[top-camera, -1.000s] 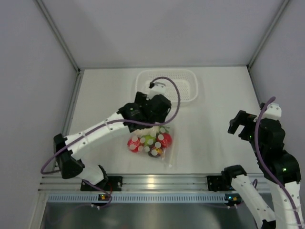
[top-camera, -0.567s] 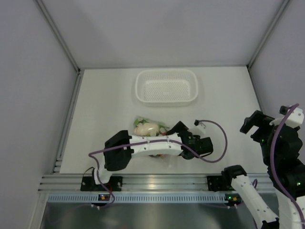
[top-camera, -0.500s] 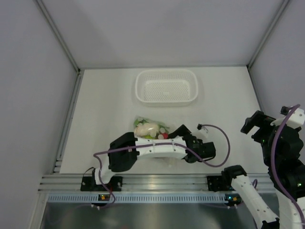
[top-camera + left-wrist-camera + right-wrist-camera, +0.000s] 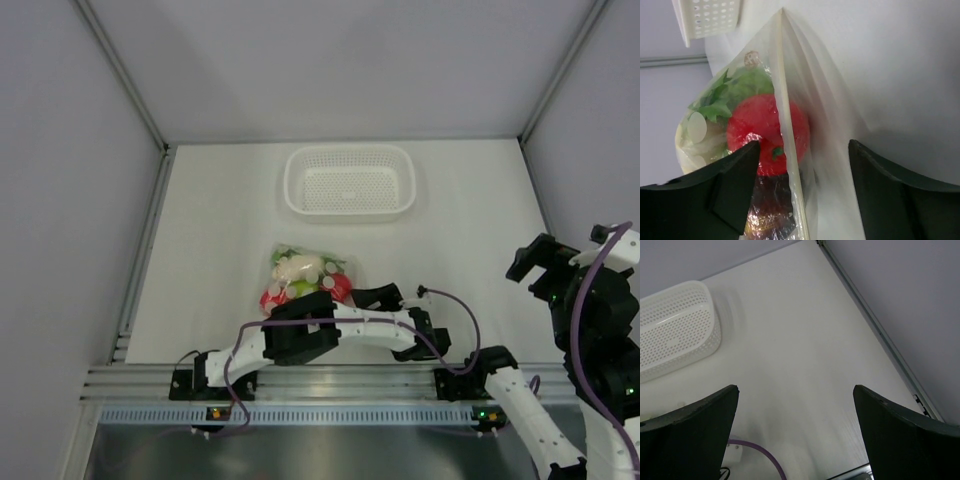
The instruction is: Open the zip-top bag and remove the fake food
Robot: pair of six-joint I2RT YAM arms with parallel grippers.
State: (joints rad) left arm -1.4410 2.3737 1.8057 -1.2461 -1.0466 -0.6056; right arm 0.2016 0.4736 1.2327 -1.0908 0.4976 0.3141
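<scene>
On table (image 4: pixel 220 220): one zip-top bag (image 4: pixel 308 280); fake food (image 4: pixel 765 132) inside, perhaps five pieces

Fake food (image 4: pixel 333 287) in zip-top bag (image 4: pixel 288 256); basket (image 4: pixel 349 209) behind.

Bright, even, diffuse light, faint soft shadows, small glare on the rail (image 4: pixel 318 379).

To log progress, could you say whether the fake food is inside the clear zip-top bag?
Inside: the red and green fake food shows through the clear zip-top bag.
</scene>
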